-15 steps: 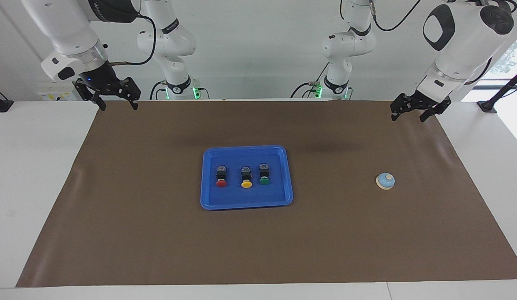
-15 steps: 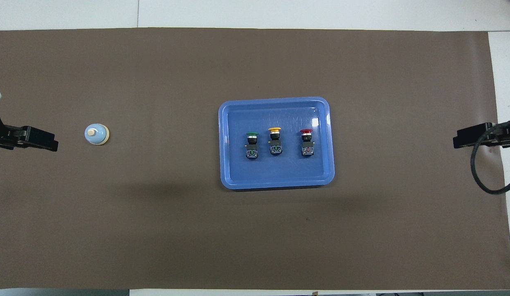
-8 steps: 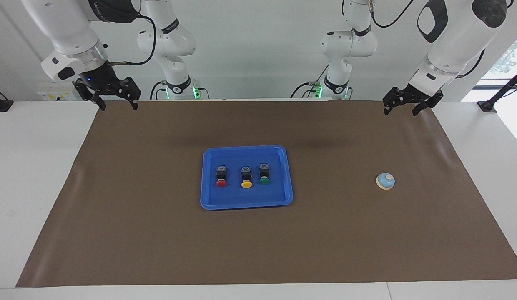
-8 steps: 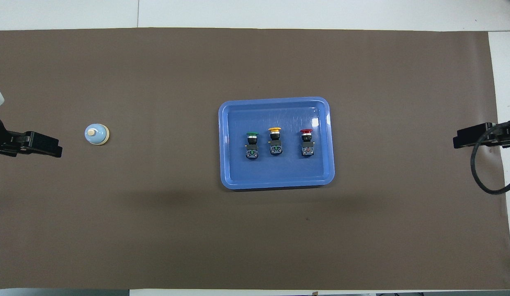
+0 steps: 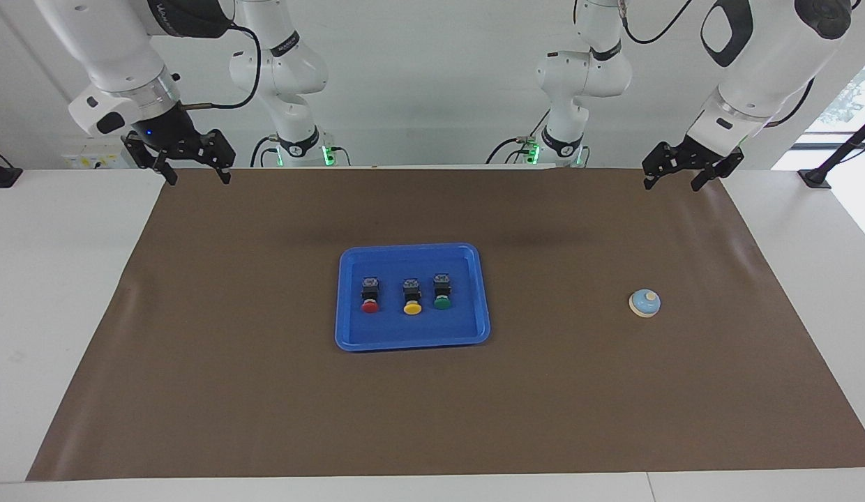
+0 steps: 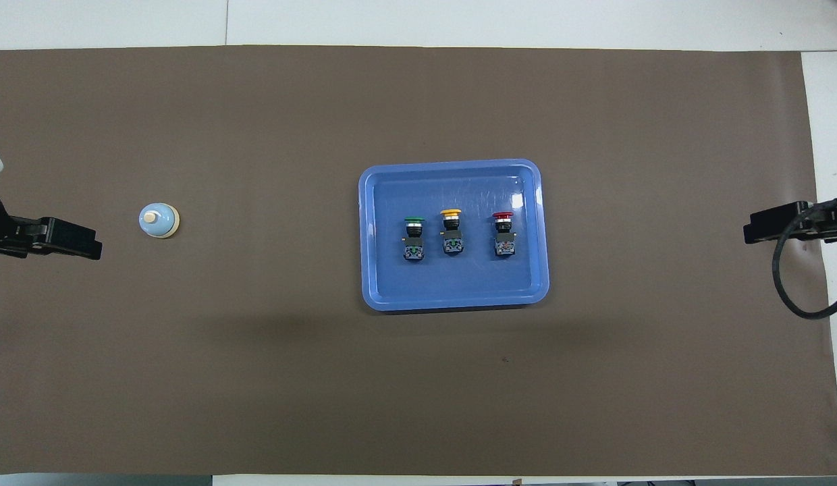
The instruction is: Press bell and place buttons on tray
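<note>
Blue tray mid-table, long axis running between the two arms' ends, red, yellow, green buttons lying in it, caps pointing away from robots, bell toward left arm's end, below raised left gripper, fingers apart, right gripper raised over its own end, well apart from tray, fingers apart, both empty

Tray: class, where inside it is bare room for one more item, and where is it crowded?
The tray has bare strips along both long rims. Its middle row is crowded: green button, yellow button, red button.
</note>
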`<state>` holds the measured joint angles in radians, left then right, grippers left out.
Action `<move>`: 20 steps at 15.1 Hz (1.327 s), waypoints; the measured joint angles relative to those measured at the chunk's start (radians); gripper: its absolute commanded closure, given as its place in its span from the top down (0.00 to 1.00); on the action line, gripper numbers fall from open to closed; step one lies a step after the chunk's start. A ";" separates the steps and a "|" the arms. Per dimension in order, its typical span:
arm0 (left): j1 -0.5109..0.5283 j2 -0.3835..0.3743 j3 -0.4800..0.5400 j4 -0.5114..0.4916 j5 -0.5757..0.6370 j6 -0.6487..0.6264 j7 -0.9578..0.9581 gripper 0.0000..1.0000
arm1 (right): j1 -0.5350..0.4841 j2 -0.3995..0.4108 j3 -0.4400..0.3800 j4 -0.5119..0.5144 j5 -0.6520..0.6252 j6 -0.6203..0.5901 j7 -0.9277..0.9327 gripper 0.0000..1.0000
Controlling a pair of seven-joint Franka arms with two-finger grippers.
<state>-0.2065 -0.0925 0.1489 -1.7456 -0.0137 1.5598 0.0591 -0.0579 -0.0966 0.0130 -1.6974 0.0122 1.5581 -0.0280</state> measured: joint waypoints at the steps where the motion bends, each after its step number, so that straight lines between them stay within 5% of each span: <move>1: 0.028 0.000 -0.044 0.000 0.000 0.000 -0.002 1.00 | 0.000 0.000 0.000 0.000 0.000 0.000 0.000 1.00; 4: 0.084 0.000 -0.136 0.014 0.000 -0.007 -0.013 1.00 | 0.000 0.000 0.000 0.000 0.000 0.000 0.000 1.00; 20: 0.098 0.000 -0.139 0.048 0.000 -0.025 -0.055 1.00 | 0.000 0.000 0.000 0.000 0.000 0.000 0.000 1.00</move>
<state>-0.1085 -0.0929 0.0097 -1.6977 -0.0133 1.5346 0.0044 -0.0580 -0.0966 0.0130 -1.6974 0.0122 1.5581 -0.0280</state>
